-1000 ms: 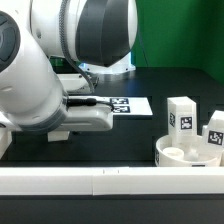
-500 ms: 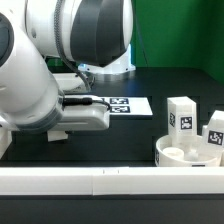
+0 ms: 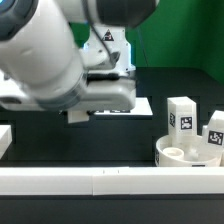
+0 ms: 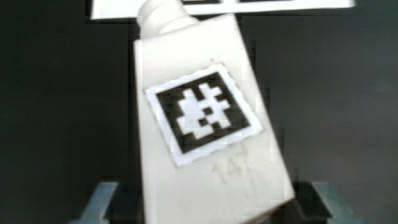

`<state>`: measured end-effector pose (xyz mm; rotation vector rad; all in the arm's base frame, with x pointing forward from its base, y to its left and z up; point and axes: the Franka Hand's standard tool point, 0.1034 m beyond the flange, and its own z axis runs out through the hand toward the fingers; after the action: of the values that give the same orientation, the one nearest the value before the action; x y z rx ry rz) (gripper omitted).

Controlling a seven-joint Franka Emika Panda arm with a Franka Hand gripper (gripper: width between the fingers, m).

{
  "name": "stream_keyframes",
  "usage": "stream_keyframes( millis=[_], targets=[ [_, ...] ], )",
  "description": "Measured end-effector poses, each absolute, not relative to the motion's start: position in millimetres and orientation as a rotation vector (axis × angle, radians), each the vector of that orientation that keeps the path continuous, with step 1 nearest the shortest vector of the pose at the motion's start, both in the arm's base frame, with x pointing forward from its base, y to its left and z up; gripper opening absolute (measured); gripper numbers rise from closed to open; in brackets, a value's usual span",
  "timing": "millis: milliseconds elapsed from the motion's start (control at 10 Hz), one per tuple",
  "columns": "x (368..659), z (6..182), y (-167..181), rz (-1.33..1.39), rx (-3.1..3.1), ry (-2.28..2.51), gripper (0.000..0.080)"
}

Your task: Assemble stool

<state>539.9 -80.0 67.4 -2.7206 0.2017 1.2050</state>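
At the exterior view's left we see the arm (image 3: 55, 65) hide its jaws; rightward, two legs (image 3: 180, 115) stand in the seat (image 3: 185, 153). Only the wrist view shows the jaws gripping another leg (image 4: 205, 110), its long axis running straight out from them.

Three legs: held leg (image 4: 199, 110) in the gripper (image 4: 210, 203), two standing legs (image 3: 180, 115) (image 3: 216, 130) well clear of it; one seat (image 3: 175, 158).
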Motion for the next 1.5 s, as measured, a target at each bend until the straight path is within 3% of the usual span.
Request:
stream_keyframes(
  millis=[100,400,600,900,1400,1500],
  targets=[
    [545,72.8,-80,1.177,-2.729,0.182,0.0325],
    [550,66.2,-83,1.119,-2.762,0.188,0.0325],
    [565,70.1,-77,0.911,-2.816,0.275,0.0325],
    [584,97.8,-56,0.631,-2.851,0.357,0.0325],
    [594,94.0,-59,0.145,-2.934,0.482,0.0325],
    [597,100.1,-48,0.026,-2.933,0.520,0.0325]
  ],
)
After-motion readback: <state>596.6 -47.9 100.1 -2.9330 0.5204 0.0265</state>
